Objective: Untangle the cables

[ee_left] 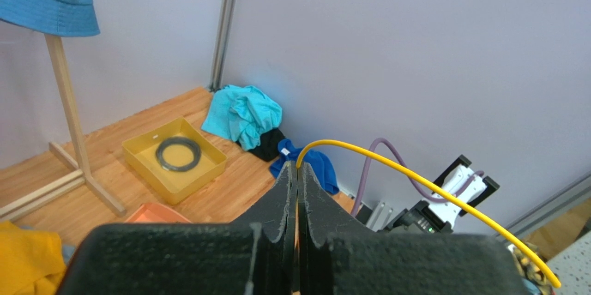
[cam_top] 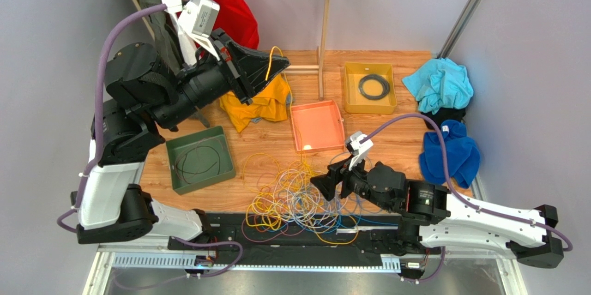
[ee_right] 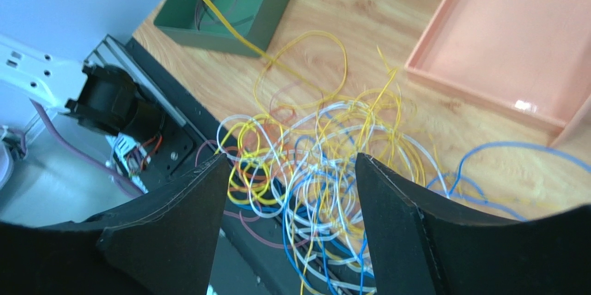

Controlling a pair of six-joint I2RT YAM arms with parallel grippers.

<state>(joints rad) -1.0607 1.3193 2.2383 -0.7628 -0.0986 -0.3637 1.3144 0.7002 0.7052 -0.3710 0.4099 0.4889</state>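
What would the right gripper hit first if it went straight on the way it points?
Probably not the tangle of cables: the open right gripper points nearly level over it, so what it would hit first is unclear.

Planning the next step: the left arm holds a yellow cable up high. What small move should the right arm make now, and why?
Probably lower the right gripper onto the tangle and pin it down. Its jaws stand open over it, while the left gripper is shut on the yellow cable that runs down into the tangle, so pulling alone would likely drag everything.
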